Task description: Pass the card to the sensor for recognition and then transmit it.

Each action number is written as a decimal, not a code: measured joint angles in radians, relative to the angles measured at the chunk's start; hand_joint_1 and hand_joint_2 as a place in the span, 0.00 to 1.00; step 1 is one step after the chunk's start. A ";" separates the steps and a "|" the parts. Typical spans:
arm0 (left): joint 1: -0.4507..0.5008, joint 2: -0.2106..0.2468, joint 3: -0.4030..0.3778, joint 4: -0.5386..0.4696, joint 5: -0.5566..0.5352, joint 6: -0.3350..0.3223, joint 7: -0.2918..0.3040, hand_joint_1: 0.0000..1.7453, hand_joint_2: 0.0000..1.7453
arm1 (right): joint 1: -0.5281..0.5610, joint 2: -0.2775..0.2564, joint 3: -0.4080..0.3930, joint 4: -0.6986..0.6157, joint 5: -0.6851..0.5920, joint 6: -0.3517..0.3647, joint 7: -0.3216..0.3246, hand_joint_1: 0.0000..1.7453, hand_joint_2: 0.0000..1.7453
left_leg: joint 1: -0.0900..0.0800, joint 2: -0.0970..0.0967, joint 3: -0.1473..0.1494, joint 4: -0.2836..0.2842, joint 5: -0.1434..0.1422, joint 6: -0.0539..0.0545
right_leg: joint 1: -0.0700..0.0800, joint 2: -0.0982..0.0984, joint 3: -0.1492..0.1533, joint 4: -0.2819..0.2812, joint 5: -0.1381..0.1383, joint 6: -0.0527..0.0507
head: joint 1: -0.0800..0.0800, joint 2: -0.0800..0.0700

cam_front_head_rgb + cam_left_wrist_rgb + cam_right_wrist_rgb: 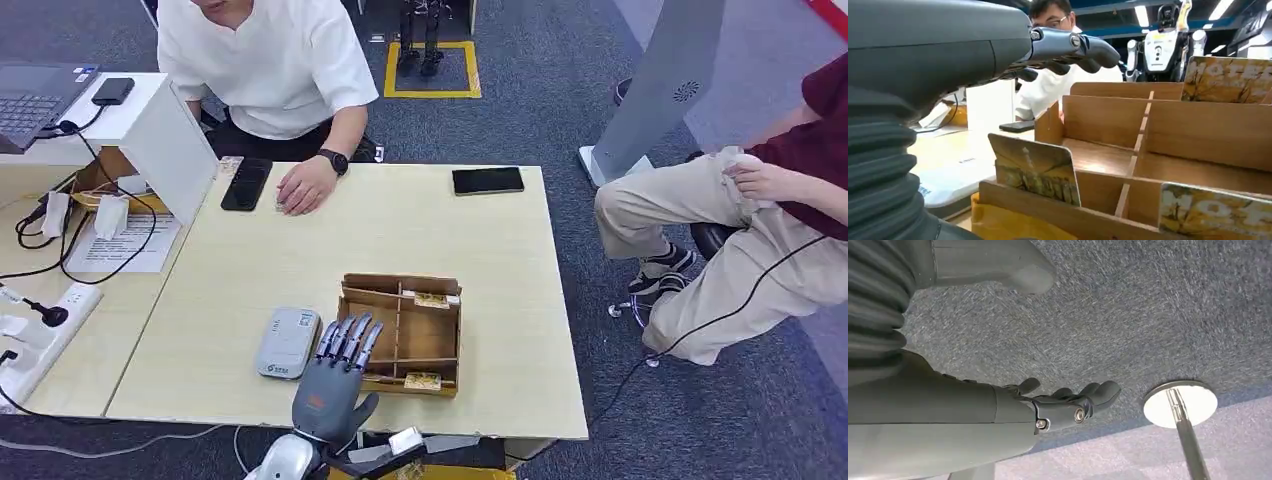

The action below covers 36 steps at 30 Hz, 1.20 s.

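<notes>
Two people (pixel 270 60), two phones (pixel 246 184), three cards (pixel 1035 169), one tray (pixel 425 340), one sensor (pixel 288 342)

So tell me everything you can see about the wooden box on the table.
The wooden box is a shallow open tray of light brown board, split by thin dividers into compartments. It lies flat near the table's front edge, beside a grey reader. Yellowish cards stand in its far and near slots. The left hand hovers over its near-left corner.

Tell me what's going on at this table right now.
The left robot hand hovers open over the near-left corner of a wooden divided box, holding nothing. Picture cards stand in its slots, and a grey card reader lies beside it. The right robot hand hangs open above the carpet. Two people sit nearby.
</notes>
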 joint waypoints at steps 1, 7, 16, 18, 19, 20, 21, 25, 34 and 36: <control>0.000 0.000 0.000 0.000 0.002 0.000 -0.003 0.04 1.00 | 0.000 0.000 0.000 0.000 0.001 0.000 0.000 0.00 1.00 | 0.000 0.000 0.000 0.000 0.000 0.000 | 0.000 0.000 0.000 0.000 0.000 0.000 | 0.000 0.000; 0.003 -0.003 0.001 0.006 0.012 -0.002 -0.016 0.66 1.00 | 0.000 0.000 0.000 0.000 0.000 0.000 0.001 0.00 1.00 | 0.000 0.000 0.000 0.000 0.000 0.000 | 0.000 0.000 0.000 0.000 0.000 0.000 | 0.000 0.000; 0.006 -0.003 0.001 0.009 0.049 0.011 -0.042 1.00 1.00 | 0.000 0.000 0.000 0.000 -0.004 0.000 0.001 0.00 1.00 | 0.000 0.000 0.000 0.000 0.000 0.000 | 0.000 0.000 0.000 0.000 0.000 0.000 | 0.000 0.000; 0.009 -0.003 0.001 0.009 0.063 0.021 -0.052 1.00 1.00 | 0.000 0.000 0.000 0.000 -0.004 0.000 0.001 0.00 1.00 | 0.000 0.000 0.000 0.000 0.000 0.000 | 0.000 0.000 0.000 0.000 0.000 0.000 | 0.000 0.000; 0.010 -0.003 0.001 0.009 0.067 0.028 -0.053 1.00 1.00 | 0.000 0.000 0.000 0.000 -0.004 0.000 0.001 0.00 1.00 | 0.000 0.000 0.000 0.000 0.000 0.000 | 0.000 0.000 0.000 0.000 0.000 0.000 | 0.000 0.000; 0.011 -0.003 0.001 0.009 0.069 0.031 -0.054 1.00 1.00 | 0.000 0.000 0.000 0.000 -0.004 0.000 0.000 0.00 1.00 | 0.000 0.000 0.000 0.000 0.000 0.000 | 0.000 0.000 0.000 0.000 0.000 0.000 | 0.000 0.000; 0.011 -0.003 0.001 0.009 0.071 0.032 -0.055 1.00 1.00 | 0.000 0.000 0.000 0.000 -0.004 0.000 0.000 0.00 1.00 | 0.000 0.000 0.000 0.000 0.000 0.000 | 0.000 0.000 0.000 0.000 0.000 0.000 | 0.000 0.000; 0.011 -0.003 0.001 0.012 0.072 0.034 -0.061 1.00 1.00 | 0.000 0.000 0.000 0.000 -0.005 0.000 -0.002 0.00 1.00 | 0.000 0.000 0.000 0.000 0.000 0.000 | 0.000 0.000 0.000 0.000 0.000 0.000 | 0.000 0.000; 0.011 -0.003 0.001 0.017 0.074 0.048 -0.062 1.00 1.00 | 0.000 0.000 0.000 0.000 -0.005 0.000 -0.003 0.00 1.00 | 0.000 0.000 0.000 0.000 0.000 0.000 | 0.000 0.000 0.000 0.000 0.000 0.000 | 0.000 0.000; 0.011 -0.003 0.001 0.018 0.075 0.050 -0.062 1.00 1.00 | 0.000 0.000 0.000 0.000 -0.005 0.000 -0.003 0.00 1.00 | 0.000 0.000 0.000 0.000 0.000 0.000 | 0.000 0.000 0.000 0.000 0.000 0.000 | 0.000 0.000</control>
